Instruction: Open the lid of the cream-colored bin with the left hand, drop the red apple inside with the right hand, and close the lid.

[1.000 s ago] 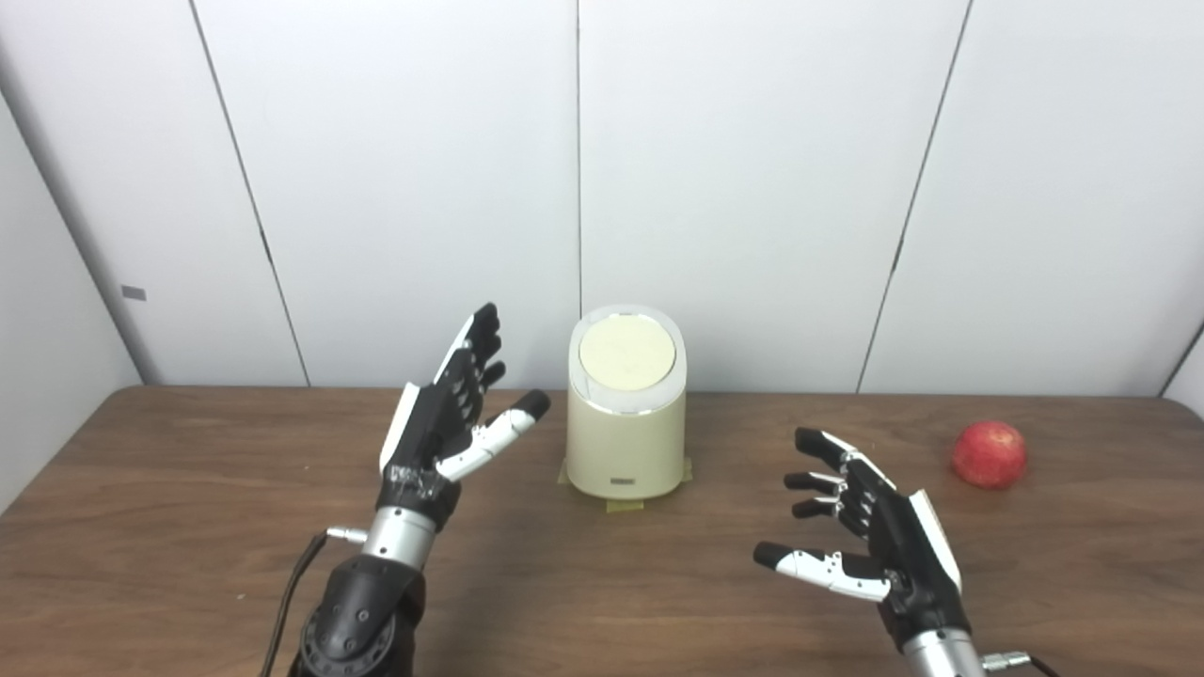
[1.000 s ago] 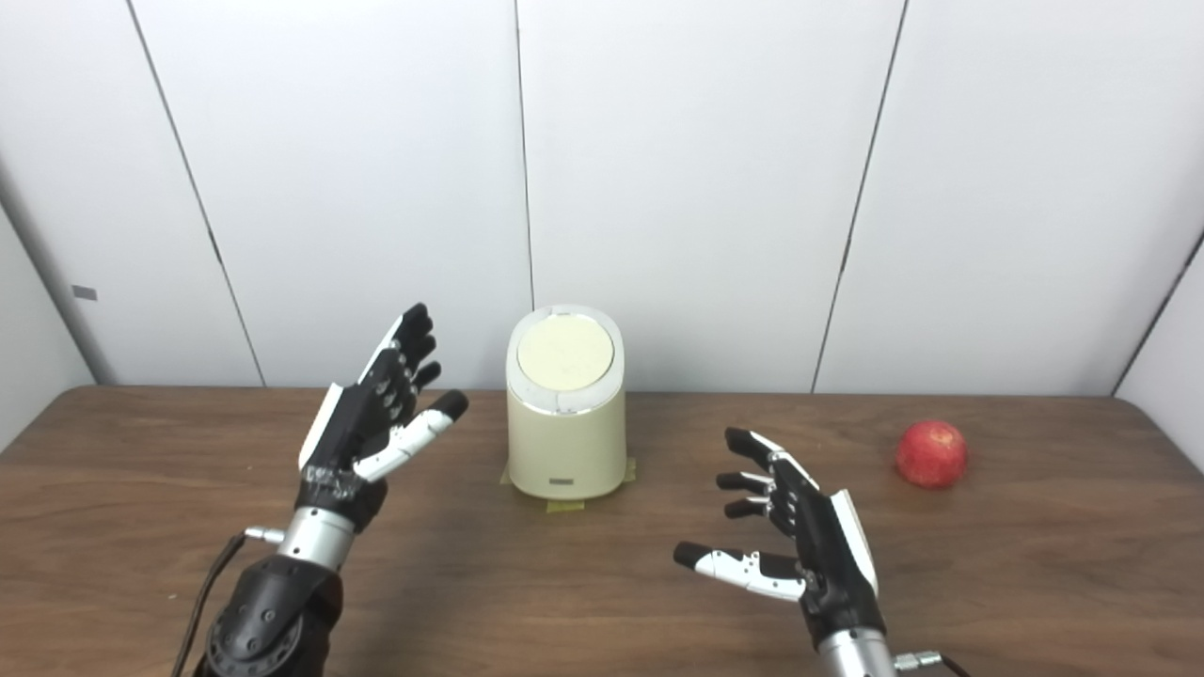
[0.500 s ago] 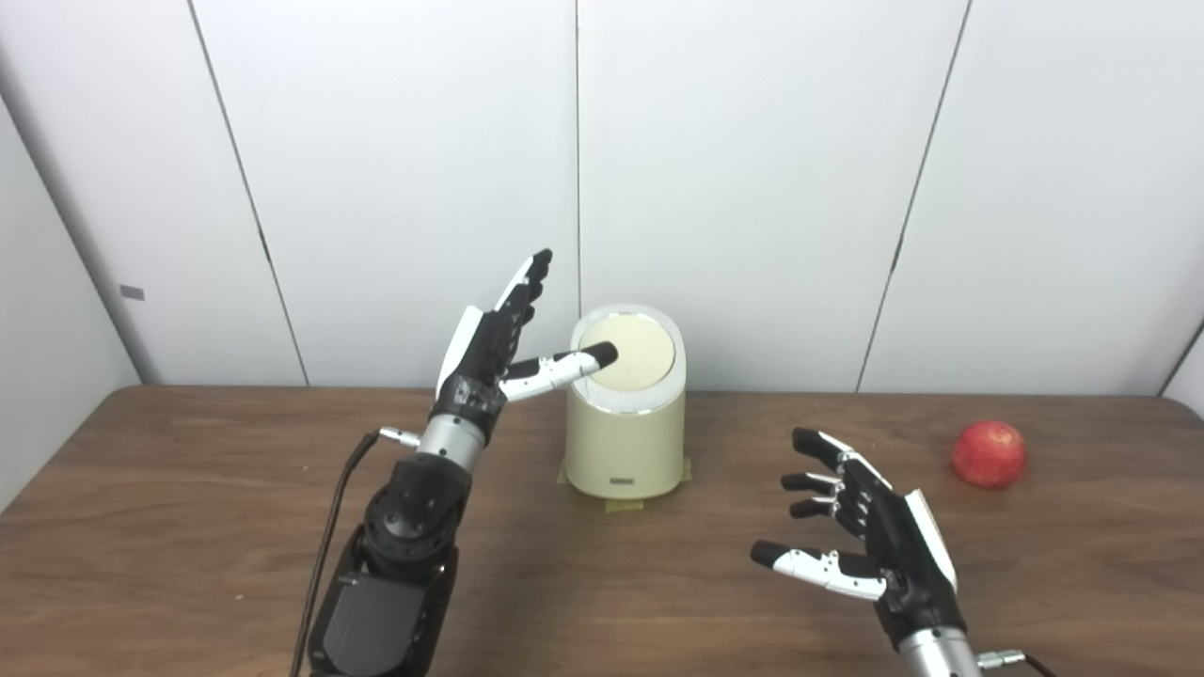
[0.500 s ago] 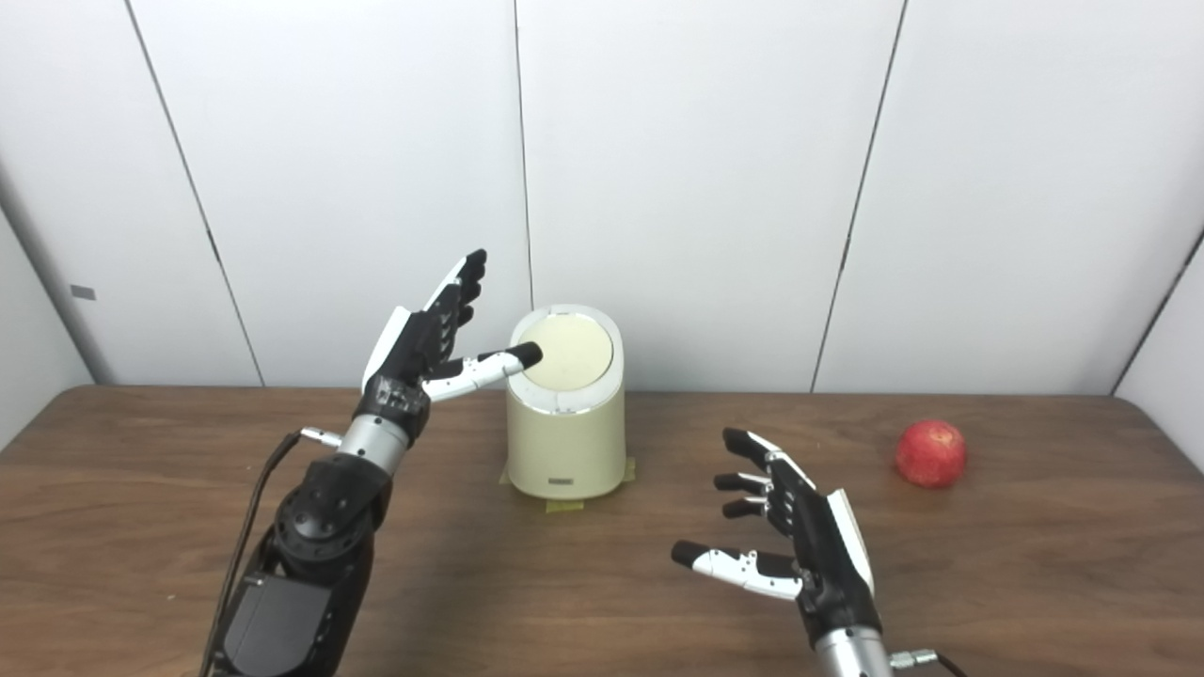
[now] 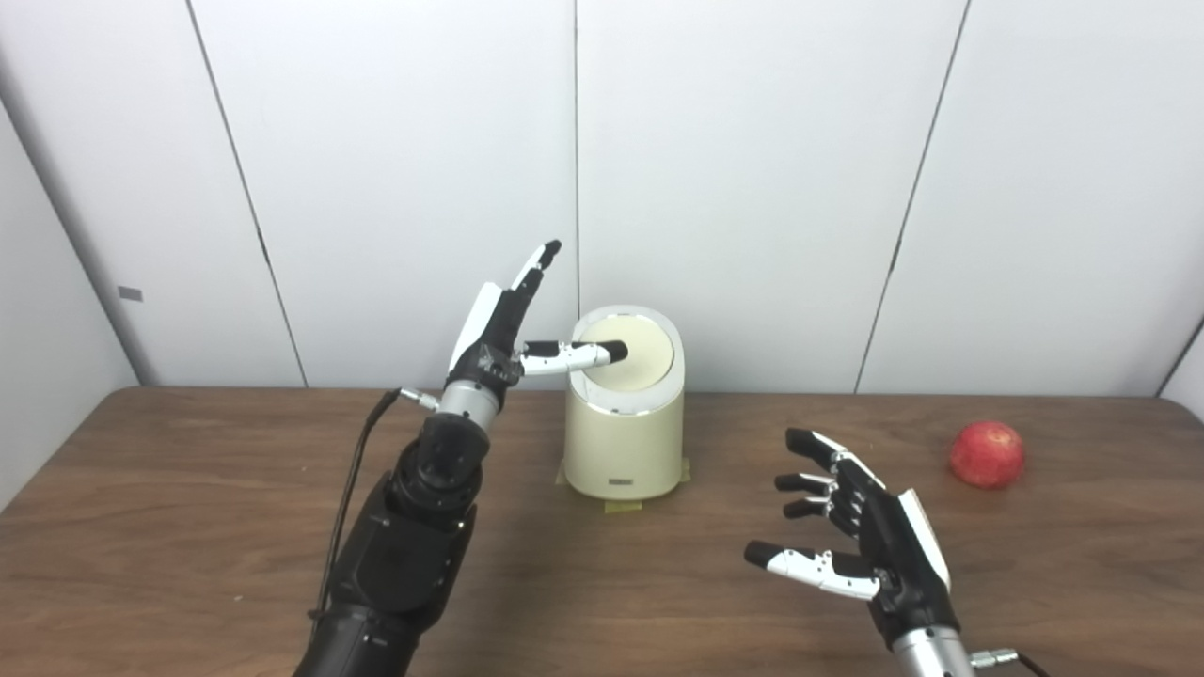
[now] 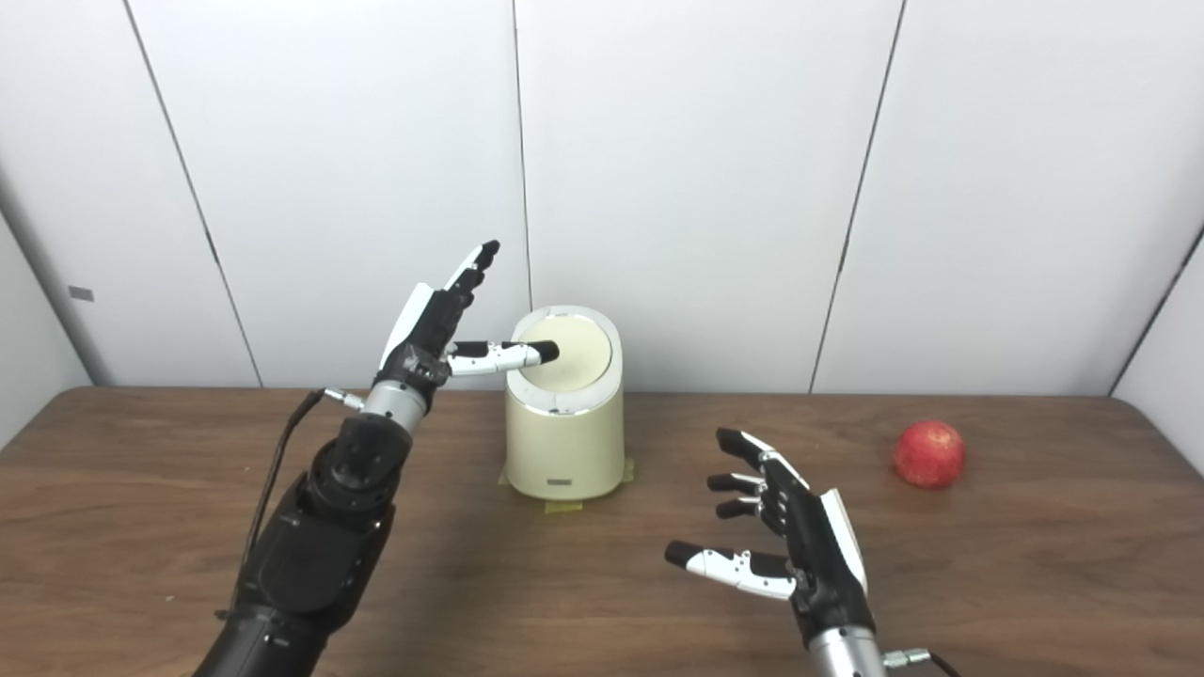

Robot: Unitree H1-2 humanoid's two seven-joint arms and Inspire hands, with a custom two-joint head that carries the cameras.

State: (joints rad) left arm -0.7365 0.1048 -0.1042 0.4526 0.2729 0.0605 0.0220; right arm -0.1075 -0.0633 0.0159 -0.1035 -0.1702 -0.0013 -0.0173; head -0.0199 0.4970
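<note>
Left eye view shows the left hand [image 5: 503, 324] has moved level from beside the cream-colored bin [image 5: 625, 418] toward its top, thumb now reaching over the shut lid [image 5: 628, 354]; opening looks imminent. Its fingers are spread, gripping nothing. The right hand [image 5: 870, 536] waits open above the counter [image 5: 188, 527], the red apple [image 5: 986, 454] well apart to its right.
</note>
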